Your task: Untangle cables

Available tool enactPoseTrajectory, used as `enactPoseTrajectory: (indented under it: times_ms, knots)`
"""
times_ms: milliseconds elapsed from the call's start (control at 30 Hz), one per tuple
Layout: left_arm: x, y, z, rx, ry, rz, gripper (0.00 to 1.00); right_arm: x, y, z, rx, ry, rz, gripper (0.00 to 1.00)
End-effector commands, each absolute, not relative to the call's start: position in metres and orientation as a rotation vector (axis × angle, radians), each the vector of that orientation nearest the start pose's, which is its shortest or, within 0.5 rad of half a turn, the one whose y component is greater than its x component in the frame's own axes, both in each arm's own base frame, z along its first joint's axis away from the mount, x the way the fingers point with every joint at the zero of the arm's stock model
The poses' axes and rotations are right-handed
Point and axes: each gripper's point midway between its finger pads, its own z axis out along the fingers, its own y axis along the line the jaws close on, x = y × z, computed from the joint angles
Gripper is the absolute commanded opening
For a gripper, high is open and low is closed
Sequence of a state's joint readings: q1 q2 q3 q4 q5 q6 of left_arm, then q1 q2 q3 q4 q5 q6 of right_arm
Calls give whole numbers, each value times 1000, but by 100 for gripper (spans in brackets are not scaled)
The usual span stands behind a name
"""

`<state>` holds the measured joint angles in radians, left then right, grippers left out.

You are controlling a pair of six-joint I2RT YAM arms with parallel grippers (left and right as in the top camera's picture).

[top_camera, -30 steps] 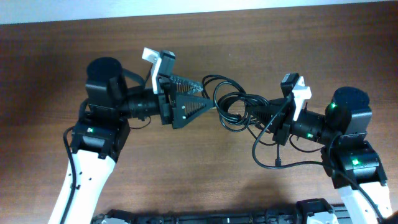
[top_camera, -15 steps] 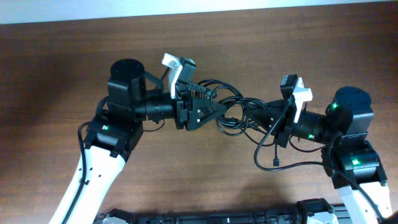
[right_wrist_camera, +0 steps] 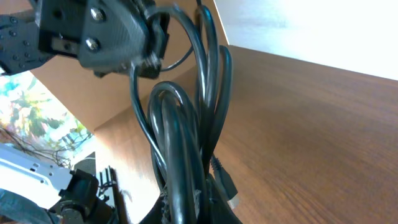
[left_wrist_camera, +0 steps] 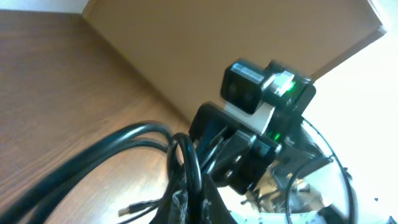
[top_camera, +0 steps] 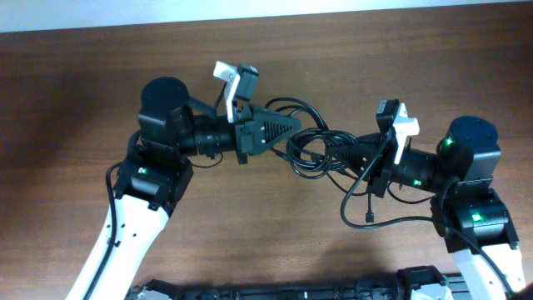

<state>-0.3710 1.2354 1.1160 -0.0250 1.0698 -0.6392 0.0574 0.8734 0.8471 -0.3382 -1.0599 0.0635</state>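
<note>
The cables (top_camera: 312, 148) form a knotted bundle of black loops held above the brown table between my two grippers. My left gripper (top_camera: 296, 126) reaches in from the left and is shut on a black loop at the bundle's upper left. In the left wrist view that cable (left_wrist_camera: 189, 168) curves in loops between the jaws, and a small plug (left_wrist_camera: 132, 209) hangs above the table. My right gripper (top_camera: 340, 156) is shut on the bundle's right side. Several strands of the cables (right_wrist_camera: 180, 137) rise from its jaws in the right wrist view, beside a plug (right_wrist_camera: 226, 188).
A loose cable end (top_camera: 369, 218) hangs down above the table in front of the right arm. The table's far edge (top_camera: 266, 18) runs along the top, with a pale wall behind it. The arms' bases stand at the near corners.
My left gripper swung right from open and apart to the bundle and shut on a loop. The right gripper kept its hold and did not move.
</note>
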Motion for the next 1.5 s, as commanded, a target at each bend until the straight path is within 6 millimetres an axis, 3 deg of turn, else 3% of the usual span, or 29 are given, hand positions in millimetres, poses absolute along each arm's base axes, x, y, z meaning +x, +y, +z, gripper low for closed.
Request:
enactPoseTrajectory:
  times_ms: [0, 133, 433, 500, 667, 767, 833, 900, 1100, 1200, 1467]
  knots:
    - [263, -263, 395, 435, 1877, -1795, 0, 237, 160, 311, -677, 1770, 1070, 4]
    - [263, -262, 418, 407, 1808, -1861, 0, 237, 160, 311, -677, 1770, 1071, 4]
    - [280, -231, 417, 352, 1820, -1833, 1, 239, 158, 306, -677, 1787, 1041, 4]
    - [280, -226, 416, 373, 1816, -1824, 17, 239, 158, 306, -678, 1786, 1041, 4]
    - [277, -224, 408, 497, 1782, -1744, 21, 238, 158, 306, -678, 1784, 1040, 4]
    - [277, -225, 398, 525, 1800, -1717, 32, 238, 158, 307, -679, 1781, 1039, 4]
    - [276, -225, 389, 529, 1829, -1702, 50, 238, 158, 307, -678, 1781, 1040, 4]
    - [274, -225, 382, 549, 1843, -1691, 61, 239, 158, 308, -669, 1784, 1047, 4]
    - [248, -226, 370, 803, 1771, -1692, 72, 243, 158, 319, -593, 1783, 1099, 4]
    - [243, -229, 363, 840, 1768, -1684, 75, 244, 159, 325, -547, 1783, 1142, 4]
    - [243, -254, 350, 819, 1829, -1600, 79, 234, 166, 337, -616, 1724, 1206, 4]
